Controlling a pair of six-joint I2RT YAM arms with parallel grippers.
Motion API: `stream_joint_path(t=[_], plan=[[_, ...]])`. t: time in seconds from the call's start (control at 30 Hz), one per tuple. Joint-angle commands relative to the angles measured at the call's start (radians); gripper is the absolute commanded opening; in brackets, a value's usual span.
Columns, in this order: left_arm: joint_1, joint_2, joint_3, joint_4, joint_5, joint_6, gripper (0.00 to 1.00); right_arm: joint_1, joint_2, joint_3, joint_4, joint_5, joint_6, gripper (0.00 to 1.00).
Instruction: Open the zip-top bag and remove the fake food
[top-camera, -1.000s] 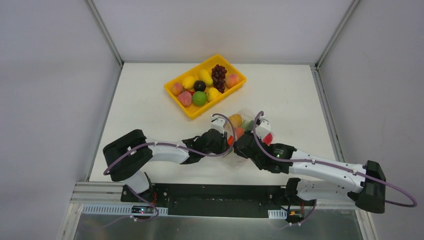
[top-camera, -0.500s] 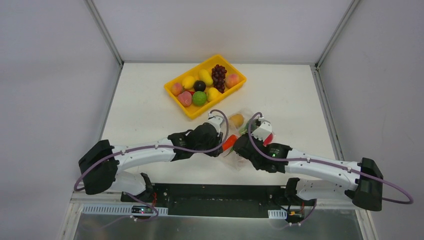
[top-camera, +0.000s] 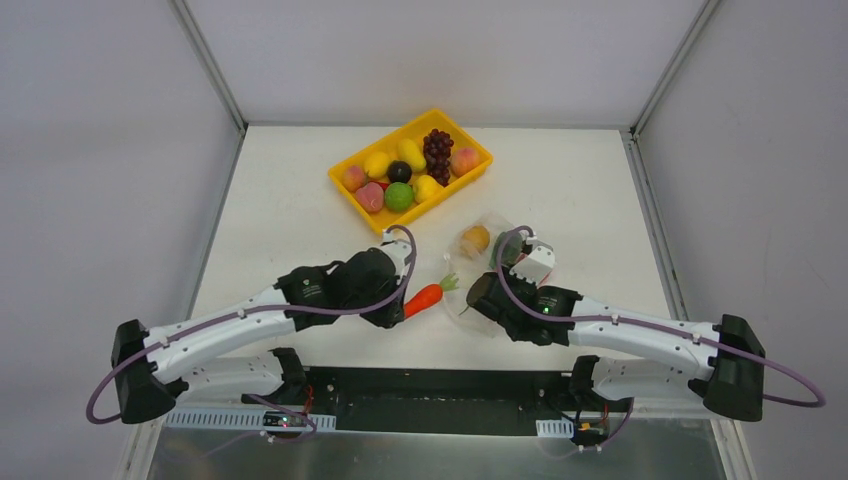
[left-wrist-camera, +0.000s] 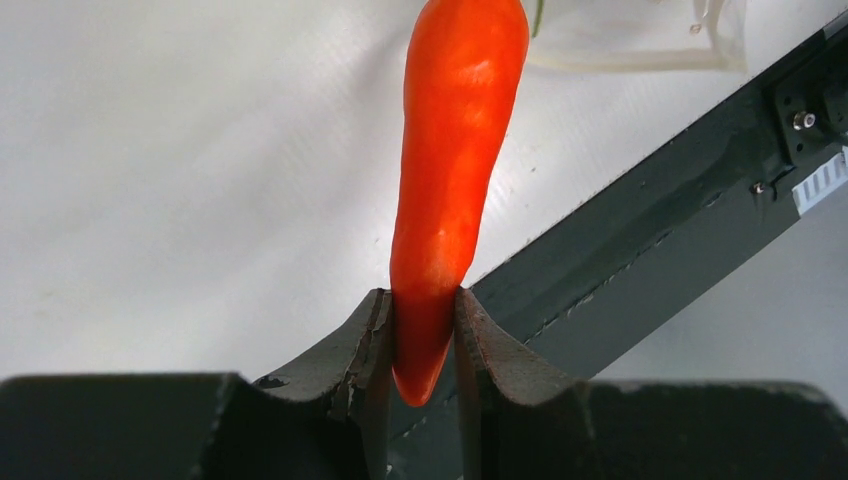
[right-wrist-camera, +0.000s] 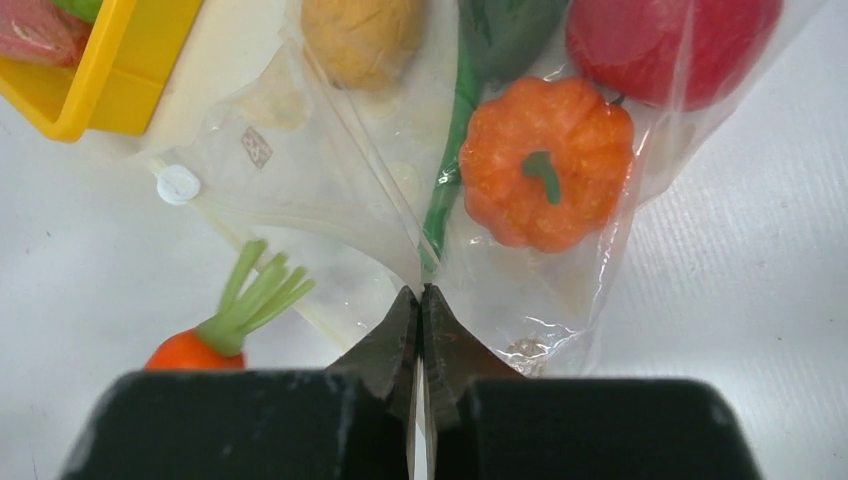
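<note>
The clear zip-top bag (top-camera: 487, 250) lies on the white table, right of centre. In the right wrist view the bag (right-wrist-camera: 330, 190) still holds an orange pumpkin-like piece (right-wrist-camera: 545, 160), a dark green piece (right-wrist-camera: 505, 30), a red fruit (right-wrist-camera: 670, 40) and a yellow-orange fruit (right-wrist-camera: 360, 35). My right gripper (right-wrist-camera: 421, 300) is shut on a fold of the bag's film. My left gripper (left-wrist-camera: 422, 330) is shut on the tip of the orange carrot (left-wrist-camera: 455, 170), which is outside the bag, left of it (top-camera: 424, 298). Its green top shows in the right wrist view (right-wrist-camera: 250, 295).
A yellow tray (top-camera: 470, 172) at the back centre holds several fake fruits and a dark purple grape bunch (top-camera: 437, 152). The table's near edge and a dark rail (left-wrist-camera: 650, 220) run just behind the carrot in the left wrist view.
My left gripper has pulled the carrot out of the bag and moved left and toward the near edge. My right gripper has kept its hold on the bag.
</note>
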Motion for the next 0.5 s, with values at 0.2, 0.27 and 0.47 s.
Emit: stream_joint_path(t=[0.2,0.27,0.47], plan=[[0.053,-0.228,0.165,-0.329,-0.226,0.119,0.0,-0.012,-0.042,-0.026,-0.078,0.057,0.087,0.0],[0.126,-0.22,0.21,-0.329,-0.211,0.16,0.0,-0.012,-0.045,-0.029,-0.071,0.05,0.08,0.0],[0.347,-0.083,0.324,-0.222,-0.186,0.305,0.0,-0.012,-0.083,-0.03,-0.039,0.03,0.048,0.0]])
